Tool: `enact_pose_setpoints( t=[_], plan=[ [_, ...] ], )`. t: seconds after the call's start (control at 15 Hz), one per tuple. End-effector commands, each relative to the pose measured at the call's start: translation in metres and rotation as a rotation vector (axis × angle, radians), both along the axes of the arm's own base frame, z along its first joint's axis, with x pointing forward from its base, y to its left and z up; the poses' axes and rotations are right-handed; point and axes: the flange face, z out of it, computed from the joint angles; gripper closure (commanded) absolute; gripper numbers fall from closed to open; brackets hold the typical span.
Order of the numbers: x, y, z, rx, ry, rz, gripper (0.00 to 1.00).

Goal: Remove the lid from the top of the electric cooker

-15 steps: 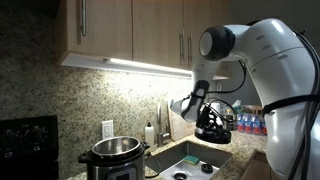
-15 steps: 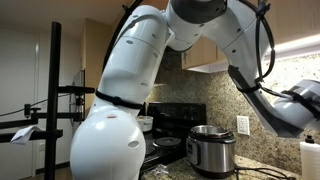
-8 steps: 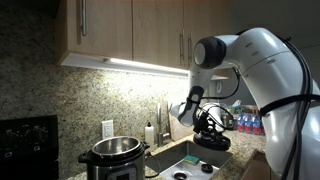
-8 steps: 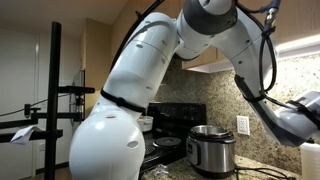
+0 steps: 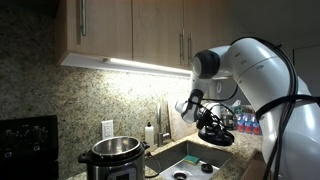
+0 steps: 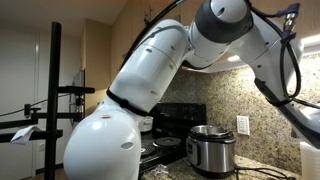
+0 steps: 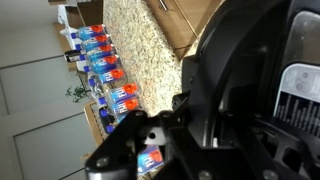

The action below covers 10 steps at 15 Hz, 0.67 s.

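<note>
- the pincer (image 5: 209,121) hangs in the air over the sink (image 5: 196,162), at the end of the white arm (image 5: 262,70) that bends down from the right.
- it is pinching the lid (image 5: 216,136). the round black lid hangs just under it, clear of the desk and tilted a little.
- the fingers themselves are too dark and small to make out against the lid.
- the electric cooker (image 5: 113,156) stands on the desk (image 6: 262,170) near its back edge, close to the speckled stone wall, well apart from the lid.
- in both exterior views the cooker's top is open, and its steel rim (image 6: 210,130) shows bare.
- a white wall socket (image 5: 107,129) sits on the wall just above and behind the cooker.
- a soap bottle (image 5: 150,133) stands at the back edge of the desk, between the cooker and the sink.
- a black stove (image 6: 165,145) is just beside the cooker in an exterior view.
- in the wrist view dark shapes fill most of the picture. beyond them runs a row of water bottles (image 7: 105,72) with red and blue labels.
</note>
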Motion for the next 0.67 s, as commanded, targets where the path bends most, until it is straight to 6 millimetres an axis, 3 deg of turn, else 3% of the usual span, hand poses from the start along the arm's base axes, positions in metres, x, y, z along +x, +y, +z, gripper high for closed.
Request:
enact_pose_setpoints(
  t=[0.0,0.6],
  plan=[
    [0.001,-0.034,0.014,-0.024,0.020,-0.072,0.98],
    [-0.014,-0.099,0.003,-0.045,0.027,-0.224,0.98]
  ],
)
